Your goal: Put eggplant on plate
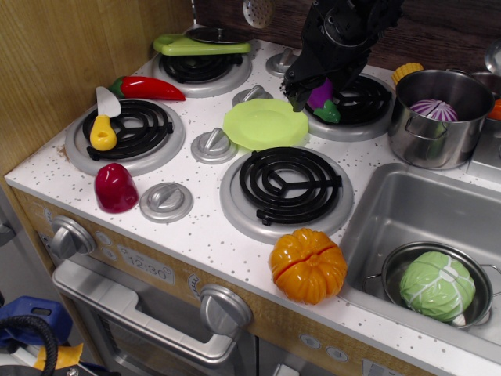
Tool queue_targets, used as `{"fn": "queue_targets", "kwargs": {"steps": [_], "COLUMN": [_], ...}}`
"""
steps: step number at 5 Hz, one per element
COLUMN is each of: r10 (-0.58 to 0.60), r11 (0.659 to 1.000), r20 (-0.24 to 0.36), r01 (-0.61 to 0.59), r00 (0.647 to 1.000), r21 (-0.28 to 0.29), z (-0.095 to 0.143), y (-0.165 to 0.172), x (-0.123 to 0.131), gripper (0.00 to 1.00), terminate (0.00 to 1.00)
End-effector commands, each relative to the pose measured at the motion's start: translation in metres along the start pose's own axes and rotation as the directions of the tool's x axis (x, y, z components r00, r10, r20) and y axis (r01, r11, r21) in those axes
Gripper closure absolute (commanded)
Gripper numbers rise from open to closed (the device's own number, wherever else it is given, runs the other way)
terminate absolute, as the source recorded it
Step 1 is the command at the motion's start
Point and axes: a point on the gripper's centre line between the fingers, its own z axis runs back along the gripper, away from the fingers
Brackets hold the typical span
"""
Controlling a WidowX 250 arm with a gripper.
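The small dark-purple eggplant (319, 96) with its green stem cap pointing down-right rests on the left part of the back right burner (356, 102), below my black gripper. The fingers are open. The light lime-green plate (264, 124) with a wavy rim lies empty on the stove top between the burners, just left of and below the gripper. The eggplant is beside the plate's right rim, not over it.
A steel pot (438, 117) holding a purple-and-white striped vegetable stands to the right. An orange pumpkin (308, 265) sits at the front edge. A dark red toy (115, 188), a red pepper (145, 88) and a yellow-handled tool (103, 125) lie at the left. A cabbage (437, 286) sits in the sink.
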Motion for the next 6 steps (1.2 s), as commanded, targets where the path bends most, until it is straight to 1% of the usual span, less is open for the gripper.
{"fn": "queue_targets", "kwargs": {"steps": [1, 2, 3, 4, 5, 6], "r10": [0.000, -0.112, -0.202, -0.268, -0.281, -0.287], "r11": [1.000, 0.991, 0.970, 0.942, 0.926, 0.915], "r20": [0.000, 0.064, 0.116, 0.197, 0.193, 0.186], "r01": [0.000, 0.117, 0.215, 0.299, 0.319, 0.326], "r00": [1.000, 0.992, 0.973, 0.943, 0.940, 0.940], "r21": [0.000, -0.067, -0.114, -0.150, -0.203, -0.239], "z": [0.000, 0.002, 0.004, 0.001, -0.010, -0.019], "y": [0.000, -0.008, -0.018, -0.028, -0.034, -0.039], "x": [0.000, 0.012, 0.021, 0.028, 0.036, 0.040], "gripper": [0.00, 0.00, 0.00, 0.00, 0.00, 0.00], "terminate": [0.00, 0.00, 0.00, 0.00, 0.00, 0.00]}}
